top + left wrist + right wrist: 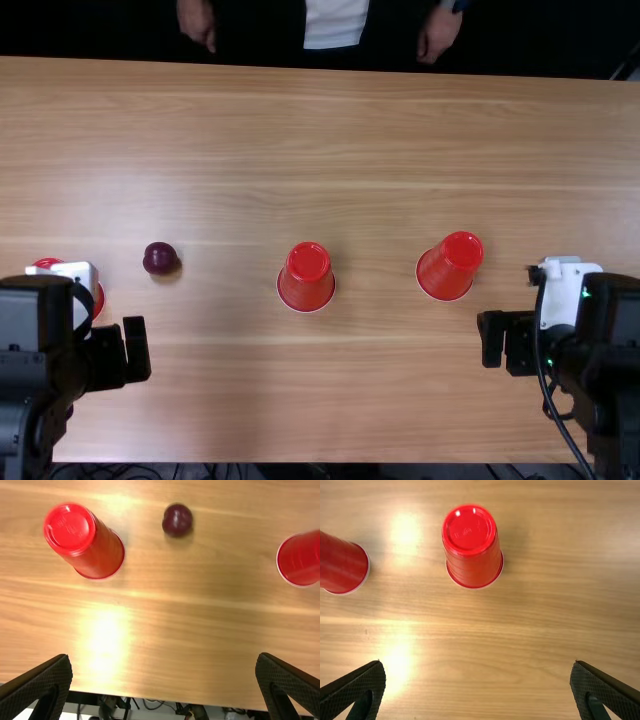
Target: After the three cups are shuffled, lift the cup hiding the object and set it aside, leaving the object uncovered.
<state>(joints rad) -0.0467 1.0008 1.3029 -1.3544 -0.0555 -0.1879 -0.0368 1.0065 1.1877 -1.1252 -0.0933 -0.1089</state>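
Note:
Three upside-down red cups stand in a row across the table. The left cup (97,300) (82,540) is partly hidden behind my left arm (40,345). A small dark purple ball (160,258) (177,520) lies uncovered on the wood between that cup and the middle cup (306,277) (300,559) (340,562). The right cup (450,265) (472,545) stands in front of my right arm (590,340). My left gripper (162,685) is open near the table's front edge, well short of the cups. My right gripper (477,687) is open too, nothing between its fingers.
A person stands across the table (320,130) with both hands off it. The wood behind the cups and between the two arms is bare. The table's near edge runs closer to me than both grippers' fingers.

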